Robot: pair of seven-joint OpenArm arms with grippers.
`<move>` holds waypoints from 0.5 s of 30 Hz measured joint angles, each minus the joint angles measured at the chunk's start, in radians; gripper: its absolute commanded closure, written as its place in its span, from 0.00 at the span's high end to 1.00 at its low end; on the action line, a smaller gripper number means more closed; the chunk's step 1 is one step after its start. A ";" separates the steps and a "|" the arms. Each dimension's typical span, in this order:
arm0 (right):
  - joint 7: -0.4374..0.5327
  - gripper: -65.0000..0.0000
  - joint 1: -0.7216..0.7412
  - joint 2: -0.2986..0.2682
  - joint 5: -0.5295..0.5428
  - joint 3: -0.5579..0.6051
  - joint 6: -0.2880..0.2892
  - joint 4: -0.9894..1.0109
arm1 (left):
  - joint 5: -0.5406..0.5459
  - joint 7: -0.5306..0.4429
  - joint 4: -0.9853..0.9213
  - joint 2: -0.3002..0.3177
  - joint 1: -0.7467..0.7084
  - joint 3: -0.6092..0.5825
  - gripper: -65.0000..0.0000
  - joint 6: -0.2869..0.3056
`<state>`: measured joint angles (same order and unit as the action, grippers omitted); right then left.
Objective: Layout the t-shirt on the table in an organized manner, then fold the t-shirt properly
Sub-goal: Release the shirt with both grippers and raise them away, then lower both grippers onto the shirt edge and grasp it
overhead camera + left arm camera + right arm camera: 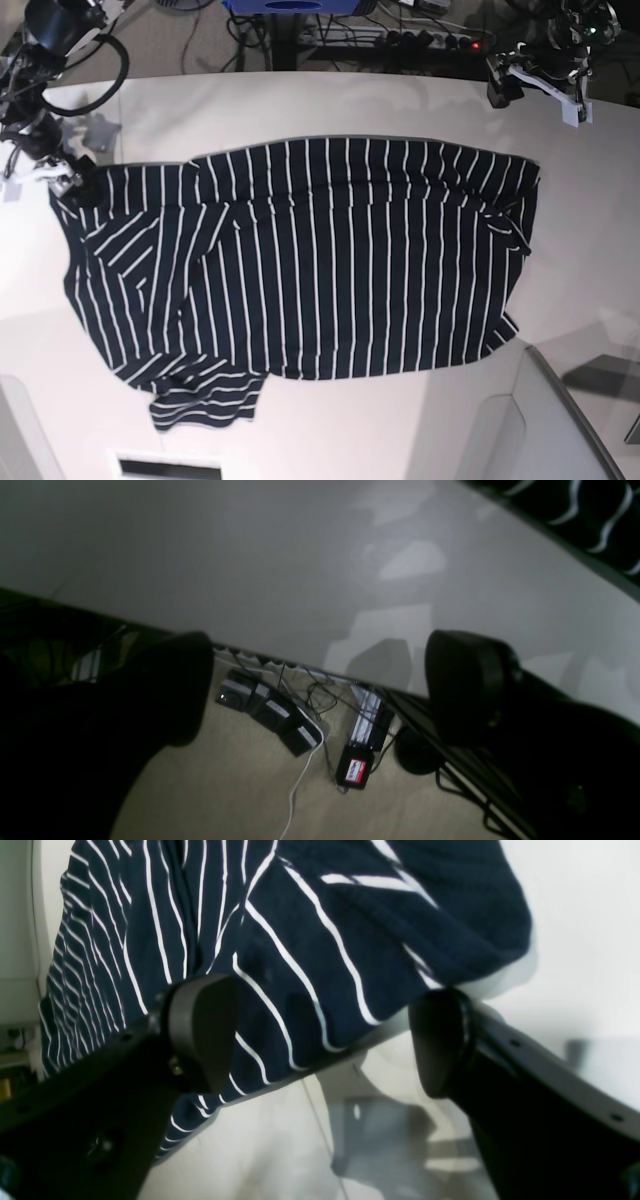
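Note:
The dark navy t-shirt [320,260] with thin white stripes lies spread wide on the white table [300,110], with one sleeve bunched at the lower left. My right gripper [65,180] is at the shirt's upper left corner. In the right wrist view it [320,1037] stands open, its fingers [200,1030] astride the edge of the t-shirt [300,940] and nothing pinched. My left gripper [505,85] hovers off the shirt at the table's far right edge. In the left wrist view it [320,690] is open and empty, with the t-shirt [590,515] far off in the corner.
Beyond the table's far edge [300,665], power strips [272,712], cables and a black box with a red label [356,770] lie on the floor. A pale raised panel [560,420] stands at the near right corner.

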<state>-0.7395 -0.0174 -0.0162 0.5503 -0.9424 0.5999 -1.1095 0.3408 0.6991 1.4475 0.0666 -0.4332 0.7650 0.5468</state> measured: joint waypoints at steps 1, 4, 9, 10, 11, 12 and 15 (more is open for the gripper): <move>0.002 0.67 0.006 -0.007 0.002 0.000 -0.001 0.014 | 0.004 -0.011 -0.008 0.001 0.005 0.000 1.00 0.001; 0.016 0.30 0.020 -0.021 -0.007 -0.003 -0.018 0.061 | 0.011 -0.010 -0.013 -0.002 0.037 -0.001 1.00 0.003; 0.002 0.04 0.031 -0.030 0.002 0.000 -0.007 0.129 | 0.006 -0.003 -0.015 -0.005 0.075 -0.001 1.00 0.003; -0.002 0.01 0.031 -0.033 0.003 0.000 -0.005 0.133 | 0.006 -0.003 -0.017 -0.006 0.086 -0.001 1.00 0.003; -0.004 0.00 0.032 -0.034 0.005 0.000 -0.005 0.135 | 0.007 -0.004 -0.019 -0.005 0.099 -0.001 1.00 0.004; -0.004 0.00 0.033 -0.033 0.004 0.000 -0.005 0.136 | 0.008 -0.008 -0.029 -0.005 0.114 -0.001 1.00 0.004; -0.004 0.01 0.033 -0.033 0.004 0.000 -0.005 0.136 | 0.029 -0.035 -0.104 -0.003 0.164 0.014 1.00 0.006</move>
<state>-0.7433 0.0158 -0.0494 0.5545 -0.9424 0.5945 -0.9737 0.3702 0.6636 1.3437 0.0631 -0.2687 0.7792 0.5529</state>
